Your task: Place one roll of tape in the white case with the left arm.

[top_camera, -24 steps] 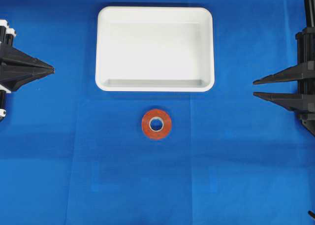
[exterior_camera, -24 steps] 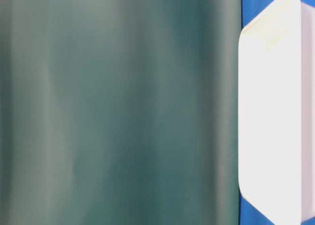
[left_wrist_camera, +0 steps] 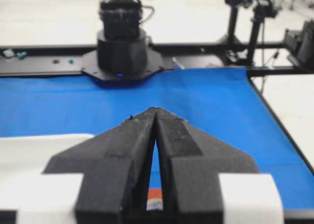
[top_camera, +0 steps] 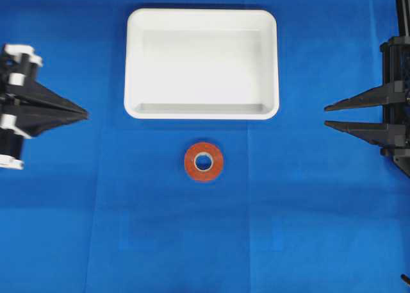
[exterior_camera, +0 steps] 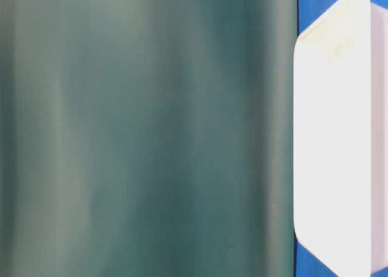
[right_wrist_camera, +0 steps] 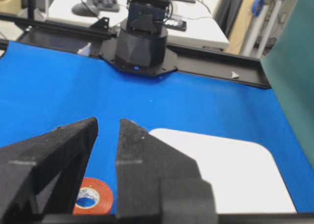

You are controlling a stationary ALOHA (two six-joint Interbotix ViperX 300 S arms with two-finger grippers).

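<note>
The table-level view gives little: a blurred dark green curtain fills most of it, and only a cropped white slab of the white case shows at the right edge, with slivers of blue behind. Both arms are cut off by the overhead frame edges, so only their grippers and a bit of wrist show. In the left wrist view the roll of tape appears only as a thin orange strip through the slit between the fingers.

The roll of tape lies flat on the blue cloth, its open centre facing up. Being a ring, it has no long axis to speak of. It sits near the long lower rim of the white case as seen from overhead, apart from it, with a band of cloth between. The case lies with its long side running left to right in that view.

The left gripper points toward the middle, fingers pressed together to a single tip, holding nothing. The right gripper points inward from the opposite edge with a narrow gap between its two long fingers, also holding nothing; the right wrist view shows the same gap, with the tape partly hidden behind the fingers.

Bare cloth surrounds the roll on all sides, and both grippers stand well apart from it and from the case.
</note>
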